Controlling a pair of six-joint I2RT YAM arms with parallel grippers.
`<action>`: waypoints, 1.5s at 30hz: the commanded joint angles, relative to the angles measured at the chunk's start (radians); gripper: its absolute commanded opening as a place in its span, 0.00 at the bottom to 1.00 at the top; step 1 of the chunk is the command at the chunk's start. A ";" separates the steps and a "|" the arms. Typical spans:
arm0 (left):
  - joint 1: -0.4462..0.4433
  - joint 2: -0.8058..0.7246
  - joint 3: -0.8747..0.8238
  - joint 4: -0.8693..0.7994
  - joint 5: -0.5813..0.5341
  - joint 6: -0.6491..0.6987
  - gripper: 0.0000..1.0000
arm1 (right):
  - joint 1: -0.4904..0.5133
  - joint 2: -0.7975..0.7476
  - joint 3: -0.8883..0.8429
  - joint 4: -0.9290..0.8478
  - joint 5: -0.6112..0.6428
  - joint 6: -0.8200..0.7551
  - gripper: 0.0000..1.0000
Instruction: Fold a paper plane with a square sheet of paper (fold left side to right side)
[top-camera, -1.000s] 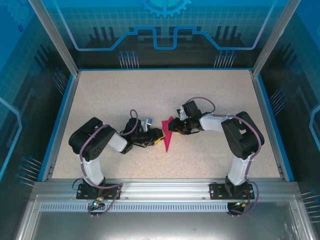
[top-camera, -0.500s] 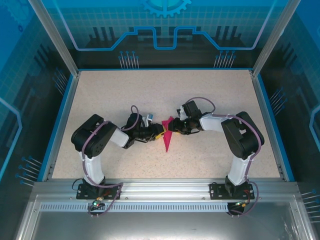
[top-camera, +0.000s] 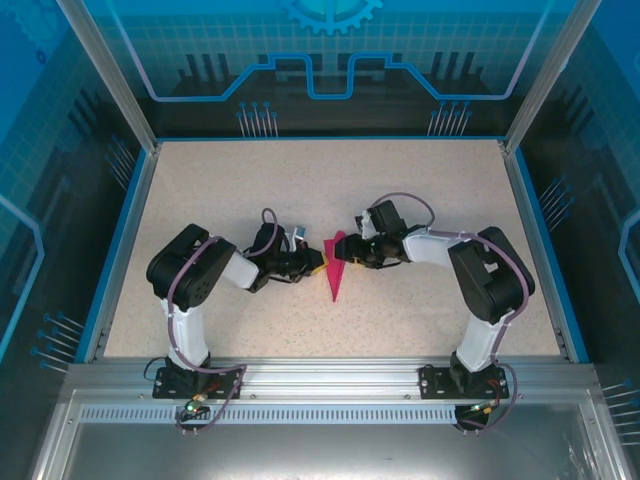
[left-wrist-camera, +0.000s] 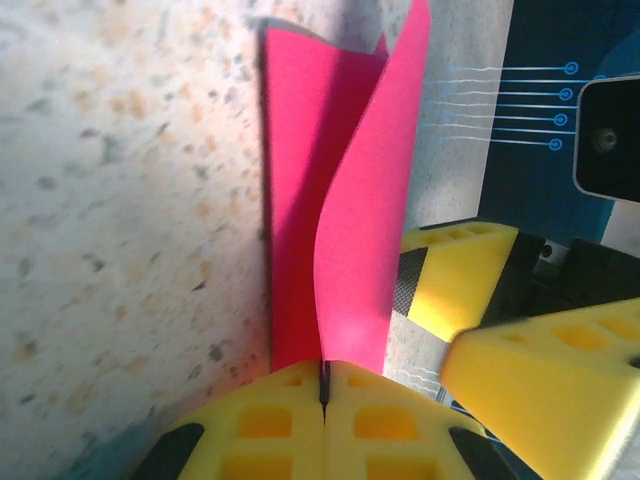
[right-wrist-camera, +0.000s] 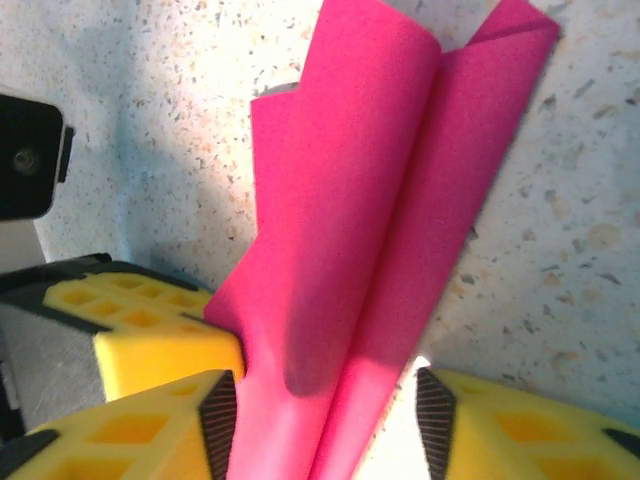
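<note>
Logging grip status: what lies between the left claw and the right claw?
The folded pink paper, seen from the top camera: left claw shut on it, right claw open around it.

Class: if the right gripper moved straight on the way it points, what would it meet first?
Probably the pink paper, lying between its open jaws; the left gripper is just beyond.

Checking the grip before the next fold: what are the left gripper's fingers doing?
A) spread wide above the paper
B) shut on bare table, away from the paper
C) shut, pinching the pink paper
C: the left gripper has its yellow fingers pressed together with the pink paper pinched between them.
</note>
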 joint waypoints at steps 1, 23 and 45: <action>0.010 0.021 0.033 -0.023 0.041 0.050 0.00 | -0.027 -0.049 -0.004 0.038 -0.030 0.003 0.67; 0.010 0.054 0.102 -0.105 0.068 0.122 0.00 | -0.035 0.021 0.081 0.011 -0.037 0.007 0.81; 0.011 0.086 0.128 -0.161 0.057 0.161 0.00 | 0.001 0.060 0.170 -0.015 -0.045 -0.008 0.67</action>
